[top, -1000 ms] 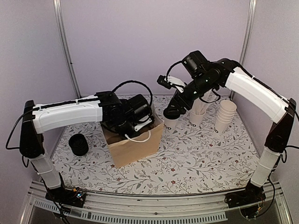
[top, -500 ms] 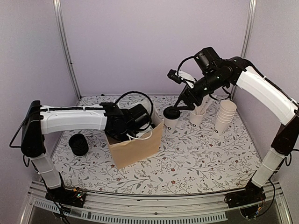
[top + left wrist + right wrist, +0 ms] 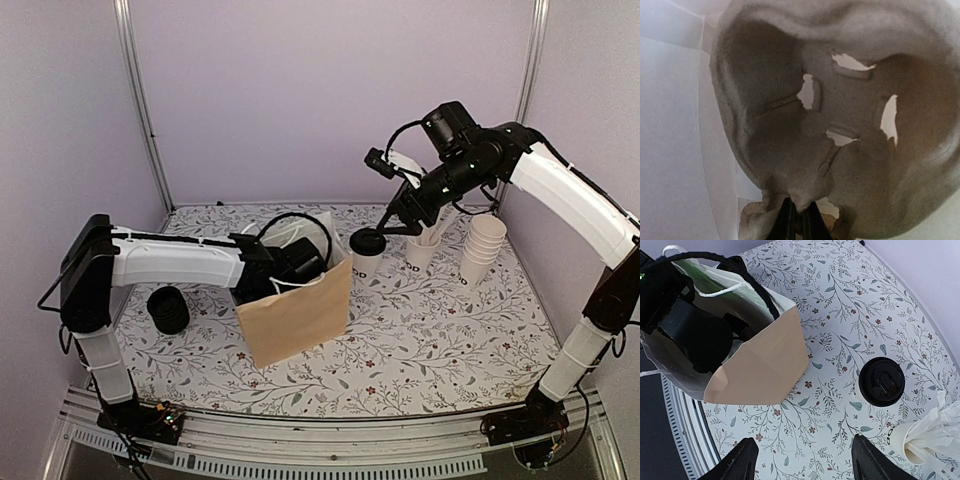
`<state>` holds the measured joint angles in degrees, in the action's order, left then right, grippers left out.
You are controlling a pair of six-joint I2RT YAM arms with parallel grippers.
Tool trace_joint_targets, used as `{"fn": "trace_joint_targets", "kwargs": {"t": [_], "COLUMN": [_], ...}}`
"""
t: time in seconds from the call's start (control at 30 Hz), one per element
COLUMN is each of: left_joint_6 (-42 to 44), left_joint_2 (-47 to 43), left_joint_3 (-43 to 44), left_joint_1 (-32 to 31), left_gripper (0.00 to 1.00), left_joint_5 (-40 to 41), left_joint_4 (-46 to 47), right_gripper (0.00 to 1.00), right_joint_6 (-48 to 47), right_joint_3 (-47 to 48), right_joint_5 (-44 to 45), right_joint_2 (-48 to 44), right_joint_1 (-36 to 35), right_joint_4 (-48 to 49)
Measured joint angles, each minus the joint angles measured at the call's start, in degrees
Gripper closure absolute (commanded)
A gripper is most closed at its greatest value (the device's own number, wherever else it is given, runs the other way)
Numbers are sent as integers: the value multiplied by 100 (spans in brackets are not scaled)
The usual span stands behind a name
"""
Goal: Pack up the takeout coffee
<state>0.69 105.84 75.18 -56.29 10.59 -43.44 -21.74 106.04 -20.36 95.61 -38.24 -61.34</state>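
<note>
One takeout coffee (image 3: pixel 366 252) is all you can see. It stands upright on the counter (image 3: pixel 420 340), near the right side of the brown paper bag (image 3: pixel 295 315) but apart from it, and close to the cup of straws (image 3: pixel 420 250).

From overhead, your right gripper (image 3: pixel 398 218) hangs above that coffee without touching it. The right wrist view adds that its fingers (image 3: pixel 747 460) are spread wide with nothing between them. The black lid (image 3: pixel 881 381) lies in line with the right-hand finger, not centred in the gap.

Overhead, your left arm (image 3: pixel 170 262) reaches into the bag, which hides its tip. The left wrist view fills that in: the left gripper (image 3: pixel 799 226) is clenched on the lower edge of a grey pulp cup carrier (image 3: pixel 840 125) that fills the frame.

Only the overhead view shows you the stack of lidless cups (image 3: pixel 482 245) at the far right.
</note>
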Motion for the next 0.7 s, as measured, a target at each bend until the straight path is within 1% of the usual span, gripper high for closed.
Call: {"fn": "trace_joint_targets", "kwargs": {"t": [0.2,0.27,0.3,0.47,0.57,0.6,0.7], "left_joint_6": [20,20,20,-9,-20,-44,-76], "left_joint_2": [109,157,168,142,-52,-181,-608], "left_joint_3": [-7,-9,-9,-7,7,31,227], "left_joint_1": [2,2,2,7,7,7,4], "left_gripper": [94,91,88,67,54,51,47], "left_joint_5": [-142,-162,-177,-256,-367,-448,-660], "left_joint_4": [181,225,232,208,173,151,70], "right_gripper": [32,32,32,32,31,31,30], "right_joint_6": [-9,-11,-11,-15,-24,-37,-63], "right_joint_3": [0,2,2,2,2,2,0], "right_joint_5": [-101,-125,-129,-129,-127,-127,-127], "right_joint_2": [2,9,13,24,24,24,24], "right_joint_1": [0,0,0,0,0,0,0], "right_joint_4": [-2,-2,-4,-9,-9,-9,-9]}}
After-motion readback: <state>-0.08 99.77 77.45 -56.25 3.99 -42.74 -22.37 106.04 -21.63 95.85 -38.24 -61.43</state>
